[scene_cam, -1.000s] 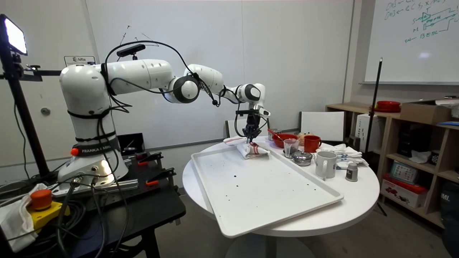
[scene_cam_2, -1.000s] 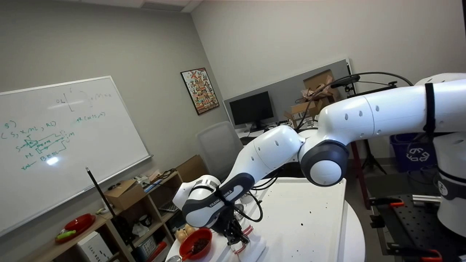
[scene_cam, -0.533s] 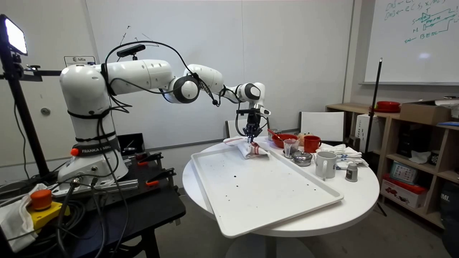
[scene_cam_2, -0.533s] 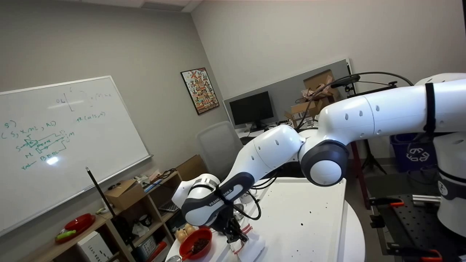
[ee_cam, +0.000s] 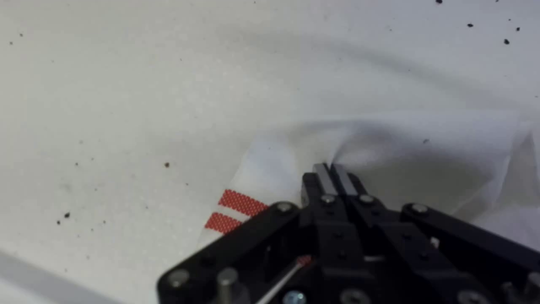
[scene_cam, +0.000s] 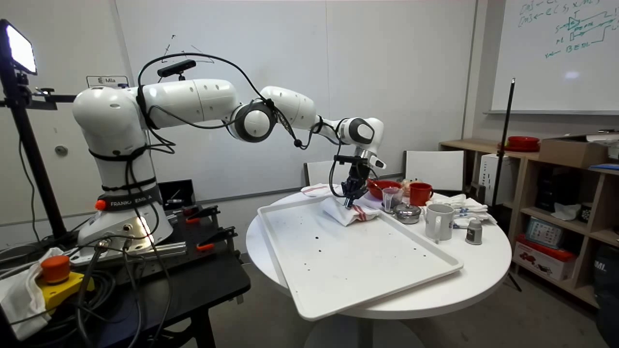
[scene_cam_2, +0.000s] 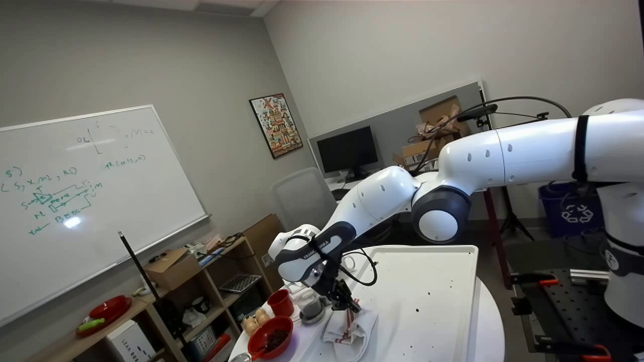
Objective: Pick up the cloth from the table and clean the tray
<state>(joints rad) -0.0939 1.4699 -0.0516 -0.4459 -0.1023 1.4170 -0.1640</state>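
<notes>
The cloth (scene_cam: 335, 211) is white with red stripes and lies crumpled in the far part of the tray, partly over its rim. My gripper (scene_cam: 348, 205) points down into it, slightly tilted, jaws pressed together. In the wrist view a fold of the cloth (ee_cam: 270, 162) runs up to the fingertips, and the gripper (ee_cam: 328, 166) pinches it. The large white tray (scene_cam: 358, 256) carries scattered dark crumbs and rests on the round white table (scene_cam: 483, 278), overhanging its near edge. In an exterior view the cloth (scene_cam_2: 363, 327) spreads beneath the gripper (scene_cam_2: 356, 306).
Along the tray's side stand a red bowl (scene_cam_2: 271, 338) of dark bits, a clear cup (scene_cam: 391, 197), a metal pot (scene_cam: 407, 213), a red mug (scene_cam: 420, 193), a grey mug (scene_cam: 439, 222) and a shaker (scene_cam: 474, 232). Folded white cloths (scene_cam: 462, 209) lie behind them. Another striped cloth (scene_cam: 316, 190) lies beyond the tray.
Over the last half second my gripper has swept along the tray toward the pot and mugs, dragging the cloth, which has shifted and spread. Earlier the arm barely moved.
</notes>
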